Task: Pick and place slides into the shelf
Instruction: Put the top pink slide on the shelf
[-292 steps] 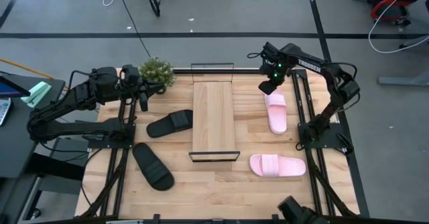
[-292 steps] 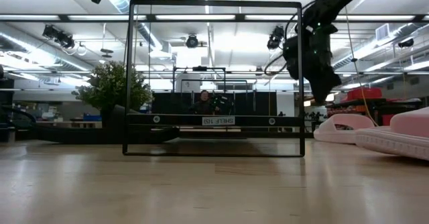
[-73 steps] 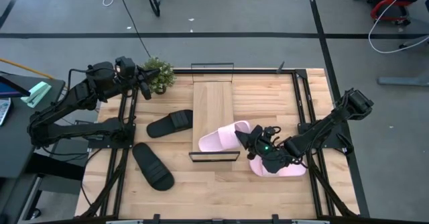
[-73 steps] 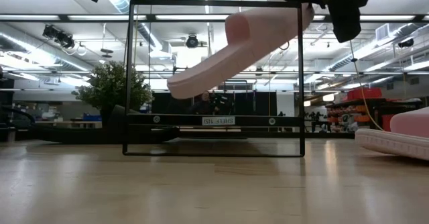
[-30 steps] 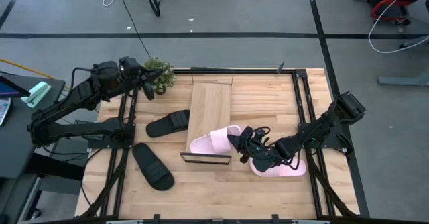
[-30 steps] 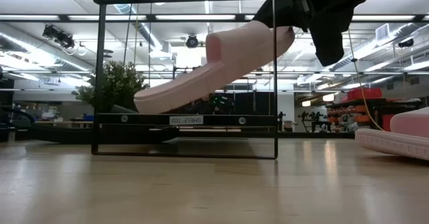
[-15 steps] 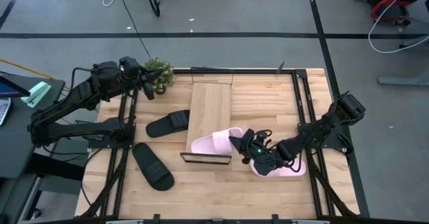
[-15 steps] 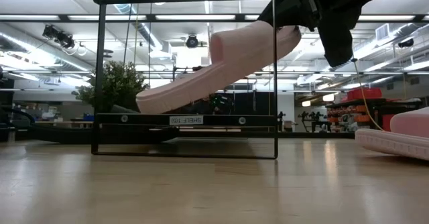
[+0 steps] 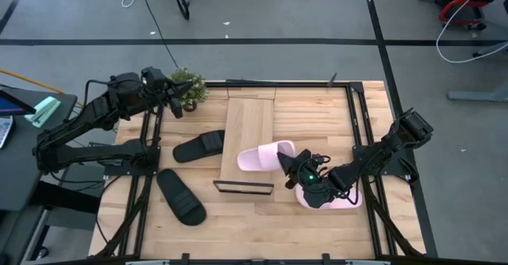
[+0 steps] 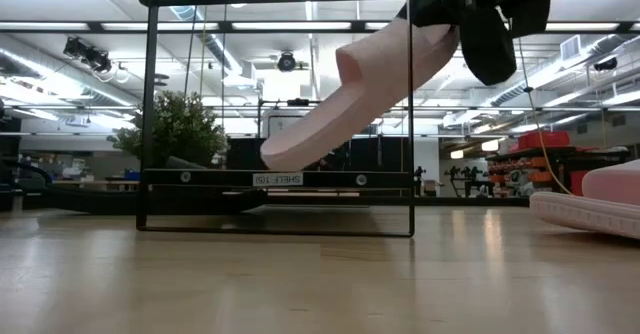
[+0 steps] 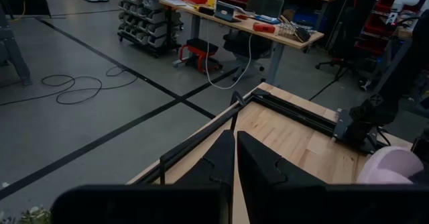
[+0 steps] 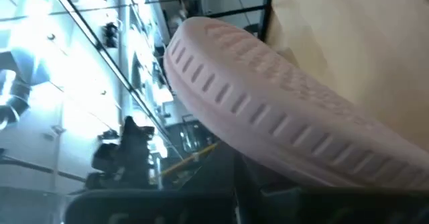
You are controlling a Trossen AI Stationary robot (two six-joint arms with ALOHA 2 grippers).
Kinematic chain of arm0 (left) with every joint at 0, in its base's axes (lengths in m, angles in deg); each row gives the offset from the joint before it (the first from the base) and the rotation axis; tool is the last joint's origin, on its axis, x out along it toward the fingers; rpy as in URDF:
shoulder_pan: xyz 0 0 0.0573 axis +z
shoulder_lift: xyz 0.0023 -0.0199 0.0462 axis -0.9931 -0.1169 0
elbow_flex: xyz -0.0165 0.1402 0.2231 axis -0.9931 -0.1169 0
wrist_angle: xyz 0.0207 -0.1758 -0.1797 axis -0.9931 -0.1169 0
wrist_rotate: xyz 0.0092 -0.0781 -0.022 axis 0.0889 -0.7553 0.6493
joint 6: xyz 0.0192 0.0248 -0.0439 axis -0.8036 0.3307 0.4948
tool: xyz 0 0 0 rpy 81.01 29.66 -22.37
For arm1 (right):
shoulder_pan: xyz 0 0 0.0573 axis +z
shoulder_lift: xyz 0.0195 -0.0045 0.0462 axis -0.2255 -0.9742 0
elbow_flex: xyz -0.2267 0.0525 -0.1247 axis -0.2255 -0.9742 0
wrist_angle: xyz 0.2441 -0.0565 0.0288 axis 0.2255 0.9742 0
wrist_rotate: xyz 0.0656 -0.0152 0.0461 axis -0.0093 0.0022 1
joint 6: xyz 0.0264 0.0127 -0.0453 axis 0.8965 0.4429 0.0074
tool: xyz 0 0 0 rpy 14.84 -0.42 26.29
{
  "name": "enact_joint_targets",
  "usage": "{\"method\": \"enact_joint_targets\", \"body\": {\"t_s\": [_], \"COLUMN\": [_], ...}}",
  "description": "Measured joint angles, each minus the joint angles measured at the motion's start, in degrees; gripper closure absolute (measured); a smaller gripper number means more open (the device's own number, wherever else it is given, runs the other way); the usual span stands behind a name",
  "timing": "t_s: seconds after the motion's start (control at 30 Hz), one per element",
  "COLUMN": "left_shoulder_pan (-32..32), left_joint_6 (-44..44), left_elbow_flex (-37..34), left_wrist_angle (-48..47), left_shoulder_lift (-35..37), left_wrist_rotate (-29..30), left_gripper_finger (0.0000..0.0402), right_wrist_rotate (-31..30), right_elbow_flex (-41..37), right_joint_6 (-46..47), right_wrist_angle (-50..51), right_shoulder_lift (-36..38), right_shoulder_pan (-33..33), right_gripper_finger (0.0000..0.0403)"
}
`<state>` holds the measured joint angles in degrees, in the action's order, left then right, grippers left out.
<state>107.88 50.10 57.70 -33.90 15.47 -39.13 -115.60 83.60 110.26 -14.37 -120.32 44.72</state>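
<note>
Right claw (image 9: 290, 167) clamped low mid-table, left claw (image 9: 171, 104) closed, raised at far-left corner

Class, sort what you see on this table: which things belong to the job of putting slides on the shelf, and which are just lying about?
Part of the job:
- held pink slide, in the right gripper
- second pink slide
- two black slides
- shelf

Lying about:
- potted plant
- left gripper, waiting near the plant

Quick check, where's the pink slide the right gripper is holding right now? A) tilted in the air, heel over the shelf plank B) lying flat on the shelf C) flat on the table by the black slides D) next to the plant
A: the right gripper holds the pink slide by its toe, and the low view shows it slanting heel-down above the shelf, not resting flat.
</note>
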Motion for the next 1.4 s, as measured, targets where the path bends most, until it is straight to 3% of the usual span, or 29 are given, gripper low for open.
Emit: {"method": "enact_joint_targets", "body": {"t_s": [0.63,0.8,0.97,1.2,1.4], "left_shoulder_pan": [0.00,0.00,0.00,0.00,0.00], "left_joint_6": [0.55,0.51,0.48,0.46,0.57], "left_elbow_flex": [0.00,0.00,0.00,0.00,0.00], "left_wrist_angle": [0.31,0.37,0.37,0.36,0.36], "left_shoulder_lift": [-4.74,-4.79,-4.79,-4.79,-4.79], "left_wrist_rotate": [0.00,0.00,0.00,0.00,0.00], "left_gripper_finger": [0.0379,0.0388,0.0388,0.0377,0.0385], "right_wrist_rotate": [1.66,3.49,11.84,26.55,45.16], "right_elbow_flex": [5.47,5.45,5.45,5.45,5.34], "right_joint_6": [-8.82,-18.50,-24.68,-9.74,-2.12], "right_wrist_angle": [1.95,3.62,18.49,51.80,65.69], "right_shoulder_lift": [0.09,3.44,12.26,24.22,24.77], "right_shoulder_pan": [-0.39,-0.39,-0.44,-2.12,-4.50], "right_gripper_finger": [0.0403,0.0399,0.0386,0.0365,0.0310]}}
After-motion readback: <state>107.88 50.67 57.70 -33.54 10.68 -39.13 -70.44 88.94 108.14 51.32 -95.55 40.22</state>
